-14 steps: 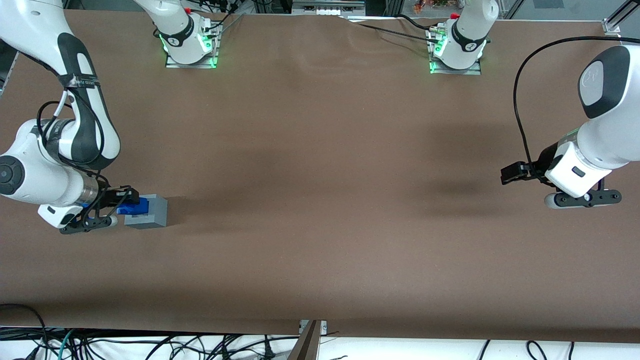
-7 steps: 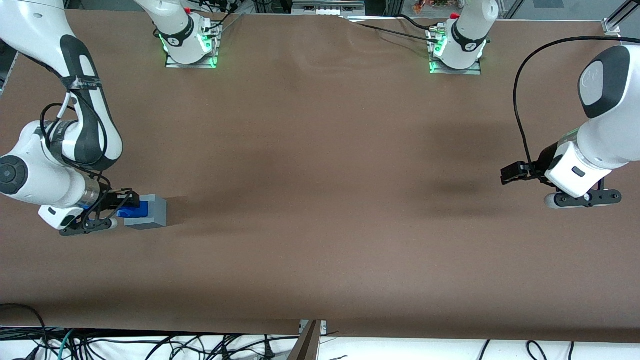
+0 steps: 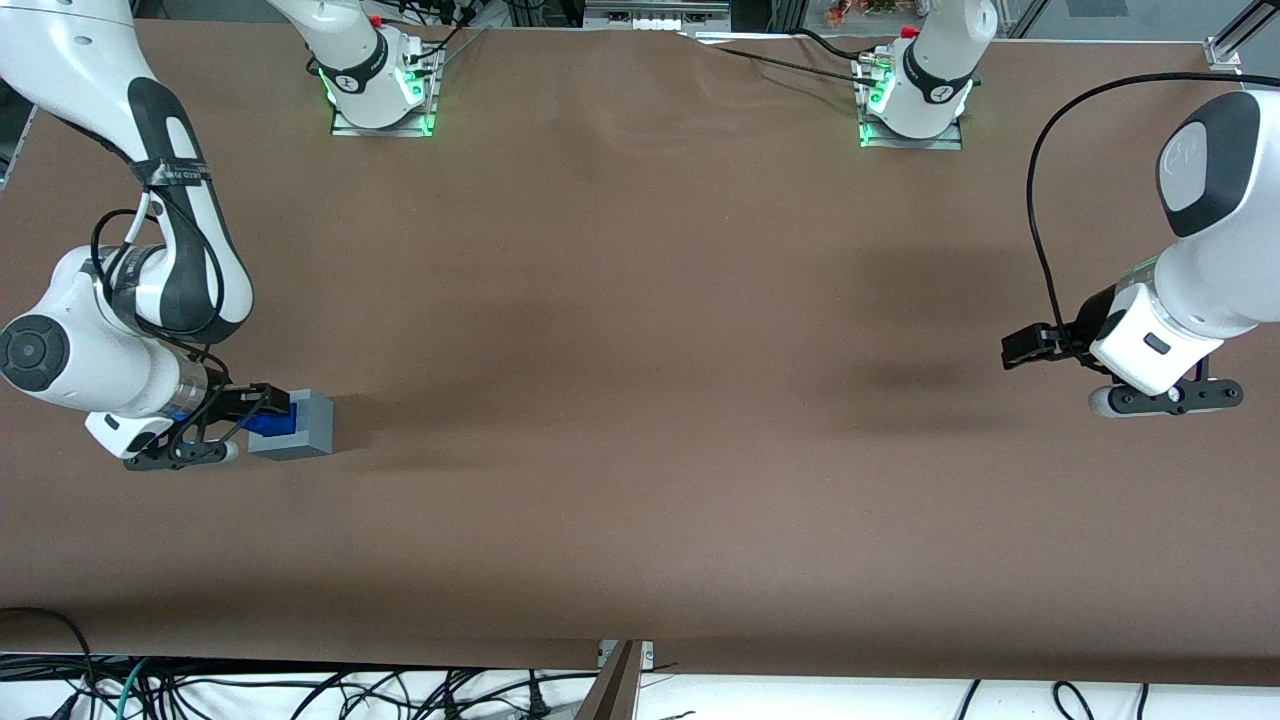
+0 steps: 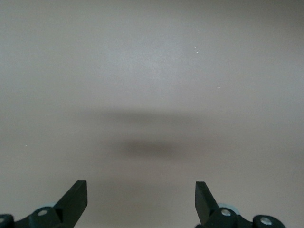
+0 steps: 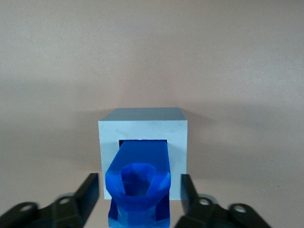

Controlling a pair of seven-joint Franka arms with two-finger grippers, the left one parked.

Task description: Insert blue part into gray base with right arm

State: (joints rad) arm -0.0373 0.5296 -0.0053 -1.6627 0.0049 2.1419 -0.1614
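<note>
The gray base stands on the brown table near the working arm's end. The blue part sits in the square recess in its top, with its upper end sticking out toward the wrist. In the right wrist view the blue part fills the recess of the gray base. My gripper straddles the part's upper end and is open, with a gap between each black finger and the blue plastic. In the front view the gripper hovers just over the base.
The brown table stretches wide toward the parked arm's end. Two arm mounts with green lights stand along the table edge farthest from the front camera. Cables hang below the near edge.
The blue part has stayed in the gray base's recess. The right wrist has sunk a little and shifted slightly.
</note>
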